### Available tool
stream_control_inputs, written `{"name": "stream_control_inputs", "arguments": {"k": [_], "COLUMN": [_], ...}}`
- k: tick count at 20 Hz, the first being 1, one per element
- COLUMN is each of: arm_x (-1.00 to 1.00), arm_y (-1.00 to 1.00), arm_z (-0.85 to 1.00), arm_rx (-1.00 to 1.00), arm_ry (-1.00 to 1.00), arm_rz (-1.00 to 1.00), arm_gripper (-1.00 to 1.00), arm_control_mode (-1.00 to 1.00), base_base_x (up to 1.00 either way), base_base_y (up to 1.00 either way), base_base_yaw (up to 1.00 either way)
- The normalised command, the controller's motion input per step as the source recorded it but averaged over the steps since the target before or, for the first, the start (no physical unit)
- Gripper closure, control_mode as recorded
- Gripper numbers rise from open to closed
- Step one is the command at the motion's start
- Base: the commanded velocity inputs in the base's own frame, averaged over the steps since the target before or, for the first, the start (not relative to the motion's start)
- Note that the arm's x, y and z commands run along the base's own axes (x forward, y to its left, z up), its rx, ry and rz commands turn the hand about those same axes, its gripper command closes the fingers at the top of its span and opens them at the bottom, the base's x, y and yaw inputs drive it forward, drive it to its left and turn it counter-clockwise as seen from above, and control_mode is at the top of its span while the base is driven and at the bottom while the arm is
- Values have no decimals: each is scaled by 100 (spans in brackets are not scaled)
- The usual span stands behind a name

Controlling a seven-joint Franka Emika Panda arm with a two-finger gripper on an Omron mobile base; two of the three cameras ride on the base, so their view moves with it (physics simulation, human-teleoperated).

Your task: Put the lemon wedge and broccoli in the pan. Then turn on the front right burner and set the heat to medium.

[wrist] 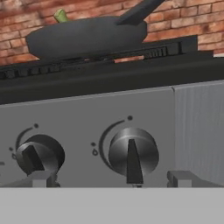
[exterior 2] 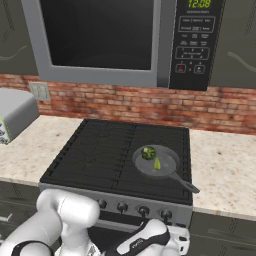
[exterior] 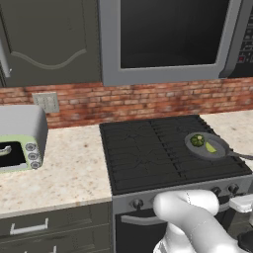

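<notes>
- The black cooktop [exterior 2: 100, 155] spans the range between pale stone counters, its front right burner [exterior 2: 165, 172] nearest the row of knobs on the steel front panel, so that section is within easy reach of the controls
- The pan [exterior 2: 167, 167] sits on that burner with its thin handle pointing out toward the front right, placed there to take the heat
- Both foods already lie inside the pan: the broccoli [exterior 2: 148, 152] toward the back left, the lemon wedge [exterior 2: 157, 163] just beside it
- The rightmost knob [wrist: 132, 151] faces the hand camera with its pointer straight down; judging by position, it likely controls the burner under the pan
- The gripper [wrist: 109, 178] hangs low before the panel, its 2 tips spread wide on either side of that knob, holding nothing, apparently lined up to close on it and turn
</notes>
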Motion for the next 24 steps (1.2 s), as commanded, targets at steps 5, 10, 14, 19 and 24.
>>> {"name": "stream_control_inputs", "arguments": {"k": [5, 10, 14, 19, 24], "arm_x": [10, 20, 17, 11, 3], "arm_y": [-5, 0, 0, -7, -8], "arm_z": [0, 0, 0, -5, -20], "arm_rx": [0, 0, 0, 0, 0], "arm_ry": [0, 0, 0, 0, 0], "arm_rz": [0, 0, 0, 0, 0], "arm_gripper": [-100, -100, -100, -100, -100], "arm_control_mode": [-100, -100, -100, -100, -100], "base_base_x": [0, 0, 0, 0, 0], "base_base_y": [0, 0, 0, 0, 0], "base_base_yaw": [0, 0, 0, 0, 0]}}
